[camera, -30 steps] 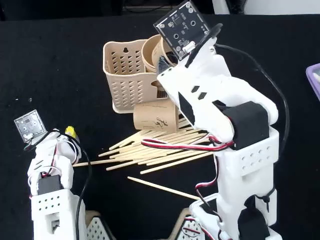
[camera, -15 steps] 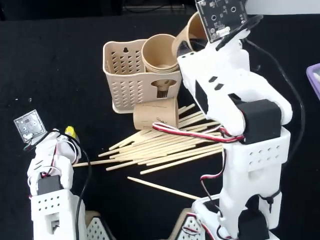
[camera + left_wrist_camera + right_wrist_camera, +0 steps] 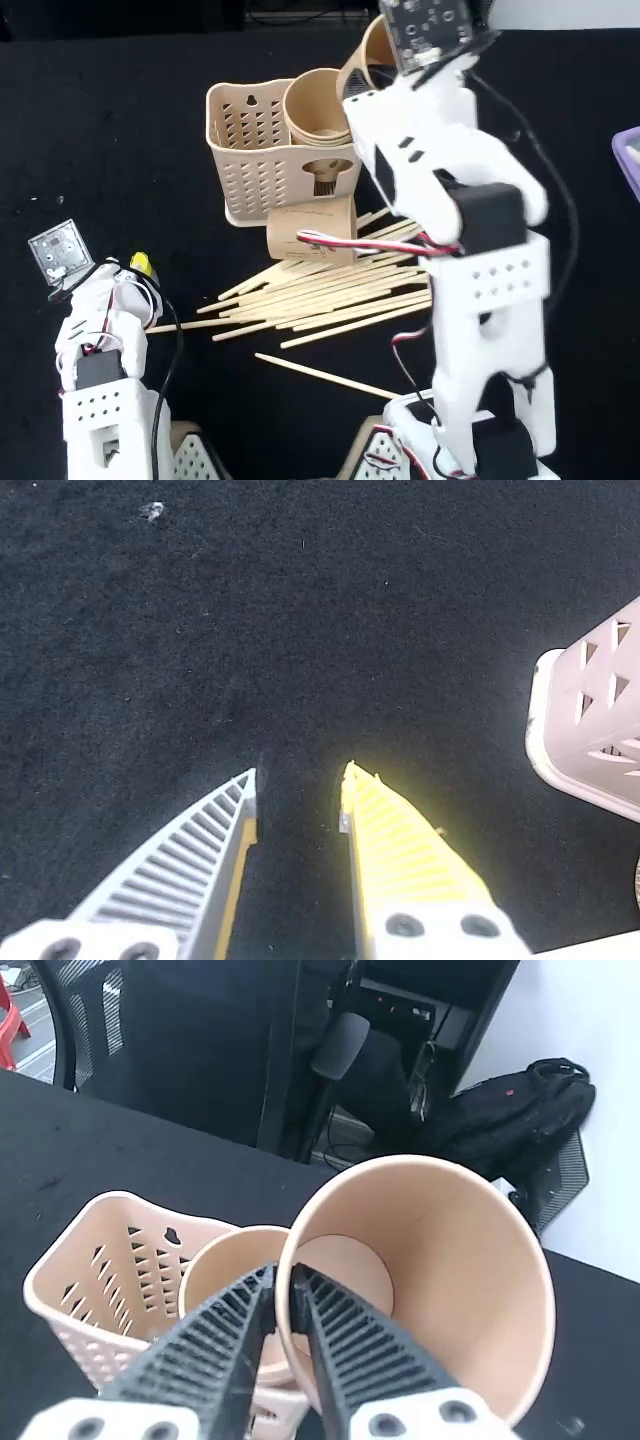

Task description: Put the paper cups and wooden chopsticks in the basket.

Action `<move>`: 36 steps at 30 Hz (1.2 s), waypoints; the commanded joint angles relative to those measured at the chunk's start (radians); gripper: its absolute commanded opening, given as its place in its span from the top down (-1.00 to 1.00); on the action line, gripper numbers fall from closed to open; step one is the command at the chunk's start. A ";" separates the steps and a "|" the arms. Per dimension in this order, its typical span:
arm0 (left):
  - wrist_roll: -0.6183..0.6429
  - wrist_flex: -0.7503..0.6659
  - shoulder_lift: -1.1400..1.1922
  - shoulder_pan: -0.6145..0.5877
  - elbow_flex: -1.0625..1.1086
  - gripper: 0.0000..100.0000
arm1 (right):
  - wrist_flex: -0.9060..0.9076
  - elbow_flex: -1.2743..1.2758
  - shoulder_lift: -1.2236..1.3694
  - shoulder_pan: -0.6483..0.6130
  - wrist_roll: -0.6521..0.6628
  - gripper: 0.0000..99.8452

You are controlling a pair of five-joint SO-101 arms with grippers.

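The right pincer (image 3: pixel 283 1272) is clenched on the rim of a paper cup (image 3: pixel 440 1260), one finger inside the wall and one outside. It holds the cup tilted in the air above the far right side of the slotted basket (image 3: pixel 255 150). A stack of nested cups (image 3: pixel 318 105) already sits in the basket. Another cup (image 3: pixel 312 230) lies on its side on the black bench (image 3: pixel 120 120), touching the basket's near wall. Just in front of it spreads a heap of wooden chopsticks (image 3: pixel 330 295), with a single chopstick (image 3: pixel 325 375) lying apart nearer the arms. The left pincer (image 3: pixel 300 775) hangs released over bare bench, well apart from the heap.

The cups look light and thin-walled, likely to crush under a hard squeeze, so the rolled rim seems the soundest hold. The chopsticks look stiff, slim and prone to roll, and are probably best pinched near mid-length, a few at a time.
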 commanded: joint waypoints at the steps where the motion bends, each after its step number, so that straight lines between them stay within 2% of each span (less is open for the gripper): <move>1: 0.008 -0.023 -0.014 0.004 -0.008 0.71 | -0.155 0.085 -0.005 -0.020 -0.006 0.98; 8: 0.009 -0.023 -0.014 0.004 -0.010 0.71 | -0.170 0.101 -0.021 -0.015 -0.006 0.98; 15: 0.009 -0.023 -0.014 0.004 -0.012 0.71 | -0.180 0.145 -0.157 -0.023 -0.006 0.98; 17: 0.009 -0.023 -0.014 0.004 -0.012 0.71 | -0.212 0.182 -0.200 -0.023 -0.014 0.98; 22: 0.009 -0.023 -0.014 0.004 -0.012 0.71 | -0.371 0.326 -0.278 -0.023 -0.135 0.98; 26: 0.009 -0.023 -0.014 0.004 -0.012 0.71 | -0.488 0.420 -0.289 -0.023 -0.140 0.98; 36: 0.009 -0.023 -0.014 0.004 -0.012 0.71 | -0.499 0.438 -0.272 -0.089 -0.140 0.98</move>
